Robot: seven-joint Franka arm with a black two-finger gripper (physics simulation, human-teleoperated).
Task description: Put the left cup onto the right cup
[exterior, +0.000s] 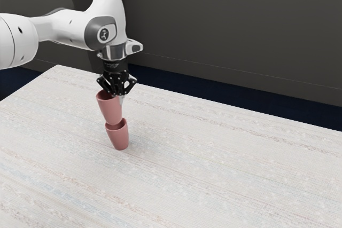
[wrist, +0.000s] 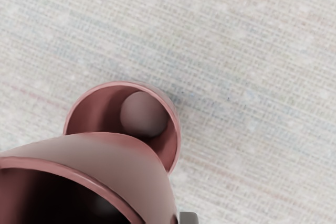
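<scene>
And here's the black two-finger claw (exterior: 121,93), pointing straight down from the white arm (exterior: 59,28) and clenched on the rim wall of the upper pink tapered cup (exterior: 109,111), pinching the rim on the side toward the exterior view's right. That cup hangs tilted, its open mouth leaning toward the exterior view's left and its narrow base dipping into the mouth of the lower pink tapered cup (exterior: 118,136) directly beneath it. So the claw sits right above the lower cup, about a cup's height up over its rim. The lower cup stands upright on the pale woven-textured table (exterior: 224,169), mouth up. From the wrist camera, the upper cup (wrist: 105,166) looms large and blurred under the hand, and the lower cup's own rounded bottom shows inside its mouth, close to the inner wall. The upper cup's base doesn't rest on the bottom of the lower cup. All around the lower cup lies the light table (wrist: 252,51).
</scene>
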